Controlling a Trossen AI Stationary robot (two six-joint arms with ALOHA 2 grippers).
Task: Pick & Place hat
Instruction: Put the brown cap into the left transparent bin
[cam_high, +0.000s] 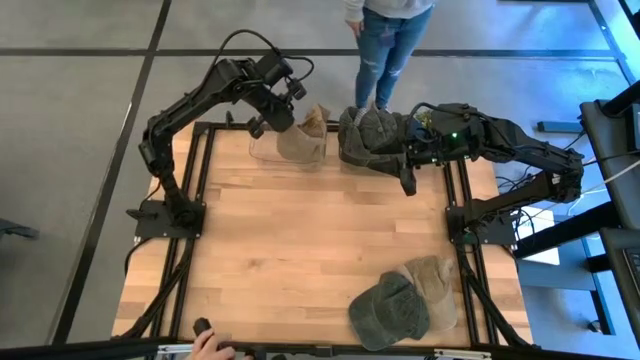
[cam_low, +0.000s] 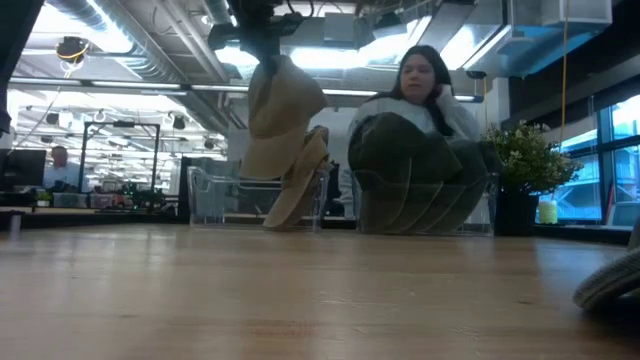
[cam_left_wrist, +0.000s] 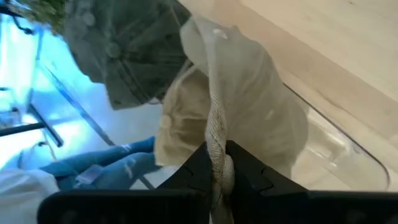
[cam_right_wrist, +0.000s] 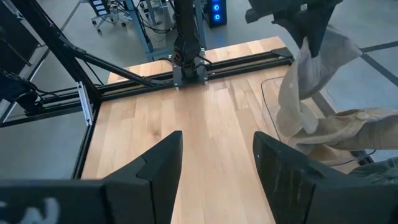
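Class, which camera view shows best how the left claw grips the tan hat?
The left wrist view: the left claw is shut on the tan hat, pinching a fold. The high view shows it small, over a clear bin. The low view shows it hanging. The right wrist view shows it from afar.

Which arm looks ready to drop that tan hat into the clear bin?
The left: its pincer is shut on the tan hat, hanging over the clear bin. The right pincer is open, empty.
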